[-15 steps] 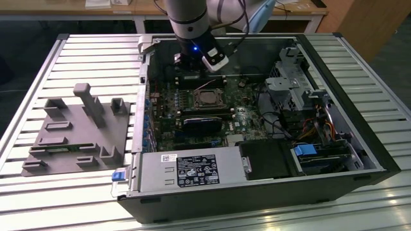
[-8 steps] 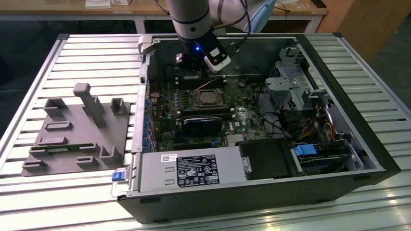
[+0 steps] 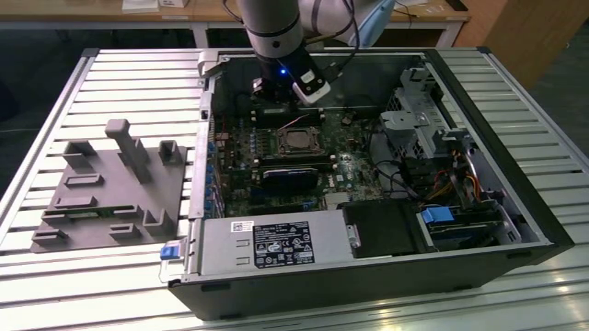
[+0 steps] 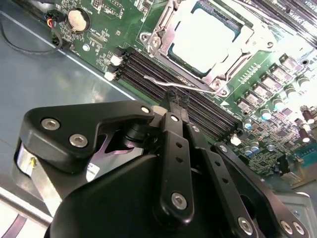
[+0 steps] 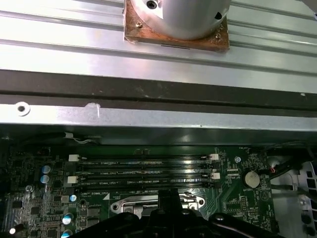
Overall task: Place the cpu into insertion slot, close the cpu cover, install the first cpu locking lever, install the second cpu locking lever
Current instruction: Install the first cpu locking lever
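Observation:
In the exterior view my gripper point(image 3: 281, 103) hangs inside the open computer case, just behind the insertion slot point(image 3: 296, 141) on the green board. The cpu point(image 4: 205, 32) lies in the slot, its metal top glaring bright. The silver cpu cover point(image 4: 161, 37) lies flat around it as a frame. A thin wire locking lever point(image 4: 158, 81) stands raised from the socket's corner, slanting out over the memory slots. My gripper point(image 4: 177, 97) is shut, its two black fingertips point(image 4: 171, 95) pressed together right at this lever, holding nothing. In the first wrist view a fingertip point(image 5: 168, 197) stands at the socket's metal edge point(image 5: 195, 202).
Long black memory slots point(image 4: 143, 67) lie between my gripper and the case wall. A coin battery point(image 4: 78, 19) sits nearby. A power supply point(image 3: 272, 241) and drive cage point(image 3: 423, 121) fill the case's other ends. A grey fixture plate point(image 3: 110, 186) lies on the exterior view's left.

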Controlling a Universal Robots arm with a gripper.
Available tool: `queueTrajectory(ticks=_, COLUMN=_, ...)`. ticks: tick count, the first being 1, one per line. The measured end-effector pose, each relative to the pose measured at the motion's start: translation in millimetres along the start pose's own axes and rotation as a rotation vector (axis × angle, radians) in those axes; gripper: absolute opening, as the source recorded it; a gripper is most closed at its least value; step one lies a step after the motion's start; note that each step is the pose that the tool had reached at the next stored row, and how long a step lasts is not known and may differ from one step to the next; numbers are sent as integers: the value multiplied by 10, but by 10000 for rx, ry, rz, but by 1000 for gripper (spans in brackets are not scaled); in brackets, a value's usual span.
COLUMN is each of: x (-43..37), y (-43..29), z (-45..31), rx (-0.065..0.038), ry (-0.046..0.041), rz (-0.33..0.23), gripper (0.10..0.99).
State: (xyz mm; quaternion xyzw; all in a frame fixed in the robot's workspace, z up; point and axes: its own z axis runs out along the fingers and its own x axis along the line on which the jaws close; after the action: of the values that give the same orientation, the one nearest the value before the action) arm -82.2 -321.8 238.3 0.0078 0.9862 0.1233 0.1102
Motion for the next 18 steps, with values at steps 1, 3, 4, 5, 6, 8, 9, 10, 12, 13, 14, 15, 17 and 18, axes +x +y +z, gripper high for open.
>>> queueTrajectory(ticks=1, x=2, y=-2, z=8, rx=23, ry=-26, rz=104, gripper=102)
queueTrajectory(ticks=3, x=6, y=-7, z=26, rx=92, ry=-105, rz=406, gripper=102)
queueTrajectory(ticks=4, x=9, y=-10, z=37, rx=134, ry=-152, rz=585, gripper=102)
queueTrajectory(ticks=5, x=11, y=-12, z=46, rx=166, ry=-187, rz=728, gripper=102)
queueTrajectory(ticks=6, x=13, y=-15, z=56, rx=194, ry=-220, rz=852, gripper=102)
queueTrajectory(ticks=8, x=17, y=-20, z=75, rx=220, ry=-269, rz=1044, gripper=102)
queueTrajectory(ticks=9, x=19, y=-22, z=84, rx=227, ry=-286, rz=1115, gripper=102)
queueTrajectory(ticks=10, x=21, y=-24, z=93, rx=234, ry=-301, rz=1179, gripper=102)
queueTrajectory(ticks=12, x=25, y=-24, z=110, rx=257, ry=-333, rz=1300, gripper=102)
queueTrajectory(ticks=13, x=27, y=-24, z=117, rx=272, ry=-348, rz=1361, gripper=102)
queueTrajectory(ticks=14, x=28, y=-22, z=125, rx=288, ry=-364, rz=1428, gripper=102)
queueTrajectory(ticks=15, x=29, y=-21, z=132, rx=302, ry=-380, rz=1488, gripper=102)
queueTrajectory(ticks=17, x=31, y=-16, z=145, rx=324, ry=-410, rz=1596, gripper=102)
queueTrajectory(ticks=18, x=31, y=-12, z=151, rx=335, ry=-422, rz=1643, gripper=102)
